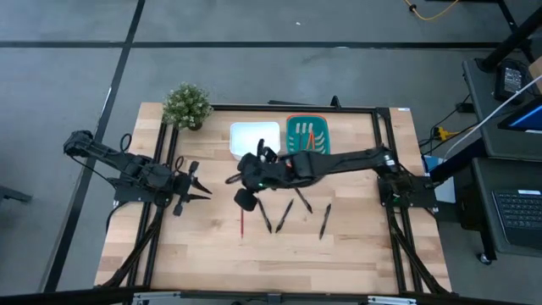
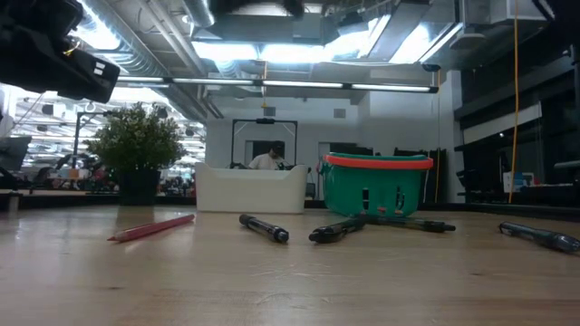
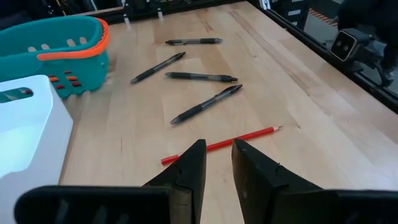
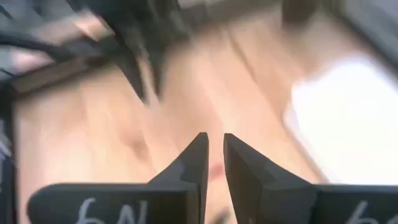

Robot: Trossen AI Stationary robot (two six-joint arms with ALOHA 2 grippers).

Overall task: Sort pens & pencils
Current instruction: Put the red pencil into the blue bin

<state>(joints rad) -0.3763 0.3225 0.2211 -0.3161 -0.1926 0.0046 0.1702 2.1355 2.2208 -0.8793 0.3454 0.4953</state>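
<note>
Four black pens [image 3: 207,104] lie loose on the worktop [image 1: 356,246], lower centre of the high view. One red pencil [image 1: 242,222] lies at their left, and about three more pencils sit in the teal basket [image 1: 291,127] at upper centre, beside the white tray [image 1: 254,135]. The right hand [image 1: 230,180], fingers slightly parted, grasps nothing near the tray. The left hand [image 1: 207,188], also released and empty, waits at centre left.

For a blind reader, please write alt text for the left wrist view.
Four black pens and one red pencil lie loose on a wooden table, just beyond the empty left gripper. A teal basket and a white tray stand to one side.
</note>
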